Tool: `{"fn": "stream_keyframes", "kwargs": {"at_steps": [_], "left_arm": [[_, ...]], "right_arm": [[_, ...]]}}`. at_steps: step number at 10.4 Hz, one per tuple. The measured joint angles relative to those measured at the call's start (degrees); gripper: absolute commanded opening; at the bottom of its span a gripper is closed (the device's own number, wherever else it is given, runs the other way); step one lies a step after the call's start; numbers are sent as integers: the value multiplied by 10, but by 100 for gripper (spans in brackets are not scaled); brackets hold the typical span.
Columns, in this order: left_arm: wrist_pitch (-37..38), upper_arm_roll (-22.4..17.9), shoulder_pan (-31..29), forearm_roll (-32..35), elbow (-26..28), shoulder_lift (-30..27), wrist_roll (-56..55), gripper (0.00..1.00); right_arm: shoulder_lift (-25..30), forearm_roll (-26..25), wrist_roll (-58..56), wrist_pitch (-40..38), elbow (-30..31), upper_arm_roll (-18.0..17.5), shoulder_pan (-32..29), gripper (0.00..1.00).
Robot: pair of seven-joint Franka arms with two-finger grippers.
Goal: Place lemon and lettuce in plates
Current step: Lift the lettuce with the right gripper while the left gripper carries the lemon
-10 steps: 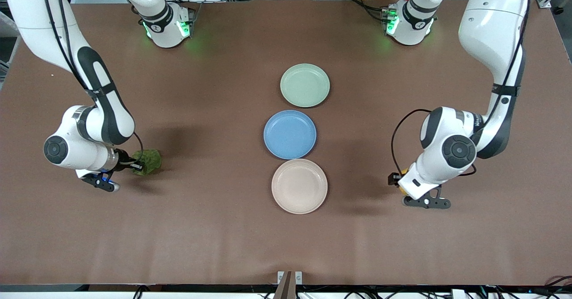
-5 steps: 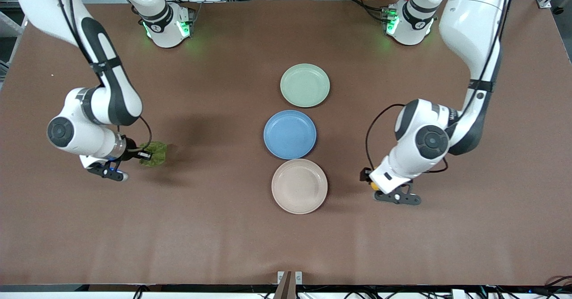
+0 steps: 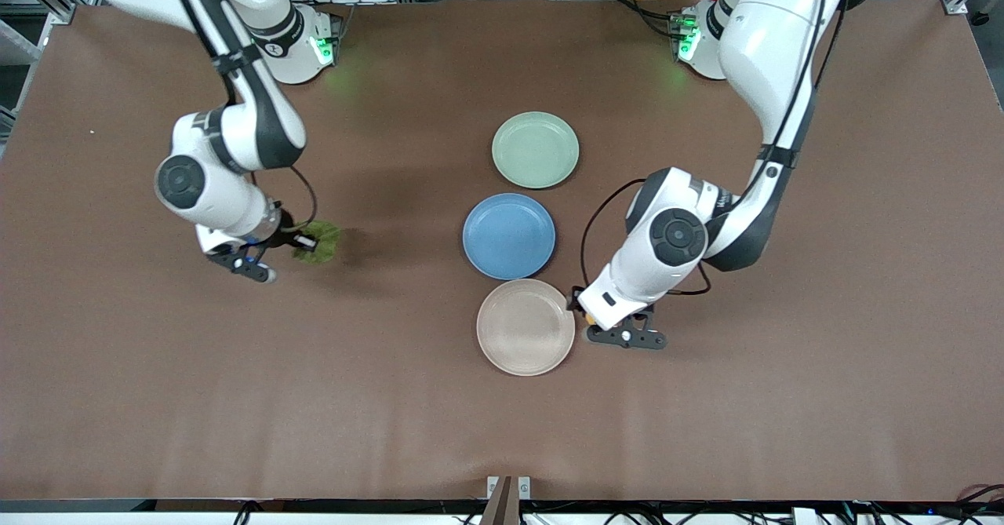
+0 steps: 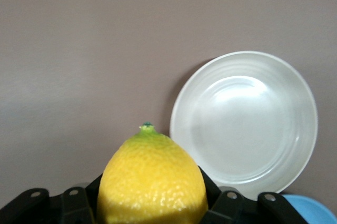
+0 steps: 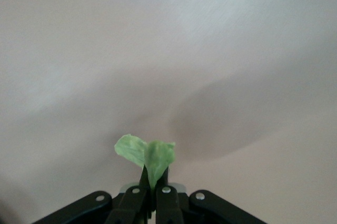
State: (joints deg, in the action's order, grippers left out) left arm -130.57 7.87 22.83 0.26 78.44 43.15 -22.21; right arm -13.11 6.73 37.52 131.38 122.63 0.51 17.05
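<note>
Left gripper (image 3: 587, 315) grips the lemon (image 4: 152, 182) beside the beige plate (image 3: 525, 326); right gripper (image 3: 302, 242) pinches the lettuce (image 3: 320, 241) above bare table (image 3: 235, 399)

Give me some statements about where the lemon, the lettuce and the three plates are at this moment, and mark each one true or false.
1. The left gripper holds the lemon. True.
2. The lemon lies in the beige-pink plate. False: it is in the air, just beside that plate's rim.
3. The right gripper is shut on the lettuce. True.
4. The lettuce is over the mint green plate. False: it is over bare table toward the right arm's end.
5. The blue plate sits between the other two plates. True.
6. The blue plate holds food. False: all three plates are empty.
</note>
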Motion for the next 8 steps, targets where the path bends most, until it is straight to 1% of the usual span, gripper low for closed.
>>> {"fn": "stream_keyframes", "kwargs": {"at_steps": [2, 4, 8], "left_arm": [[-60, 0, 14, -4, -6, 33, -21, 46], [-105, 0, 30, -5, -16, 66, -53, 46], [-139, 0, 45, -5, -22, 94, -84, 46]], "right_arm": [[12, 0, 103, -3, -2, -1, 66, 0], [12, 0, 186, -22, -24, -1, 125, 0], [6, 0, 295, -32, -67, -1, 214, 0]]}}
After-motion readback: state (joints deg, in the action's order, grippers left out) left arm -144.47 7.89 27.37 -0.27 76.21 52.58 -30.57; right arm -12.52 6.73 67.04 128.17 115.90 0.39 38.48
